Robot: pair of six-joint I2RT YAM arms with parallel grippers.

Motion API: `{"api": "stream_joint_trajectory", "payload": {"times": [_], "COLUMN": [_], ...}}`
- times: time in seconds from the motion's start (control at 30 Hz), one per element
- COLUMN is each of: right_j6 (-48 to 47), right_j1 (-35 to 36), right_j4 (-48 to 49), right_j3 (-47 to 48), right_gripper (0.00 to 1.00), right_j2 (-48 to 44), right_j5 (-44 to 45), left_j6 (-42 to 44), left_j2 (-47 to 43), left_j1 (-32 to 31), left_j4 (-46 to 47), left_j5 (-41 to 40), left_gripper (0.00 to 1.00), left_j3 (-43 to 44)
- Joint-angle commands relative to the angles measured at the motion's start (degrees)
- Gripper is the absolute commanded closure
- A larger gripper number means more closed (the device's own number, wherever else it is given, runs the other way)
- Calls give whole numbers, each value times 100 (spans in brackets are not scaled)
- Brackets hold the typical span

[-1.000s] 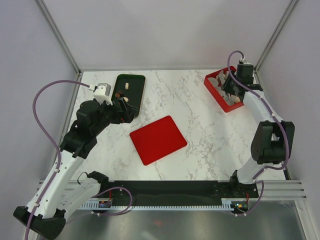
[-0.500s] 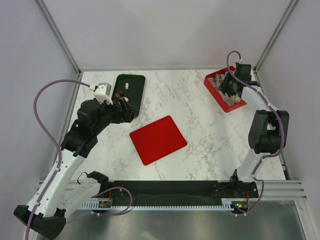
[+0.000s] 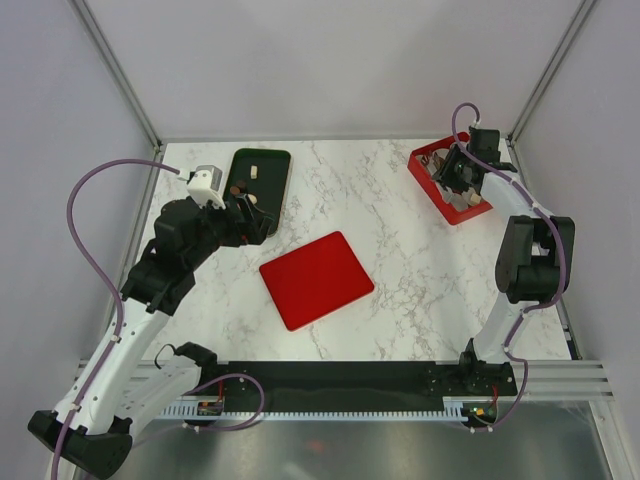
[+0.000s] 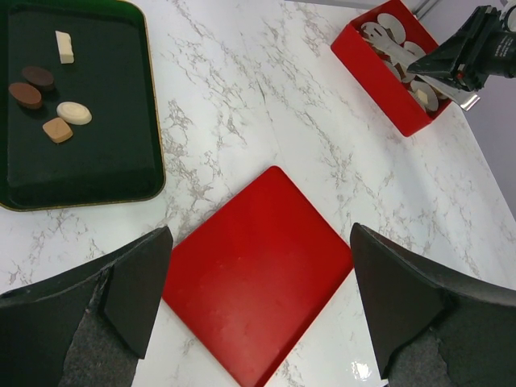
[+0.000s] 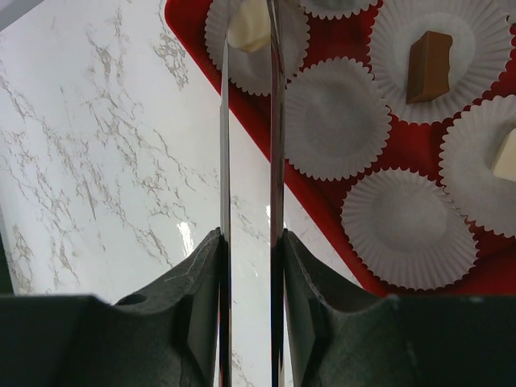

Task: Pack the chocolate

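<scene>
The right pincer [image 5: 248,250] is clenched on thin metal tongs [image 5: 274,129], whose tips bracket a cream chocolate [image 5: 246,26] at a white paper cup [image 5: 294,44] in a corner of the red box [image 5: 318,205]. Whether the piece already rests in the cup cannot be told. A nearby cup holds a brown piece [image 5: 427,66], and others are bare. The left pincer [image 4: 262,290] hangs released above a flat red lid [image 4: 258,242], near the green tray [image 4: 105,161] holding five more chocolates [image 4: 74,113] on the marble desk [image 4: 266,97]. Probably best: centre the tips in the cup, ease the squeeze gently, then lift straight up so the pleats are not dragged.
</scene>
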Motion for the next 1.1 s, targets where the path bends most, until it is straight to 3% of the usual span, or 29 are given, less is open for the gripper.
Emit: {"api": "stream_joint_trajectory", "payload": {"times": [0.0, 1.07], "right_j6": [75, 58], "right_j1": [-7, 2], "right_j4": [389, 319], "right_j3": [200, 367], "right_gripper": [60, 49], "right_j2": [-15, -85], "right_j5": [-149, -140], "left_j6": [-61, -61], "left_j2": [-24, -95], "left_j1": [33, 77], "left_j4": [253, 253], "left_j5": [-13, -4], "left_gripper": [0, 0], "left_j3": [33, 33]}}
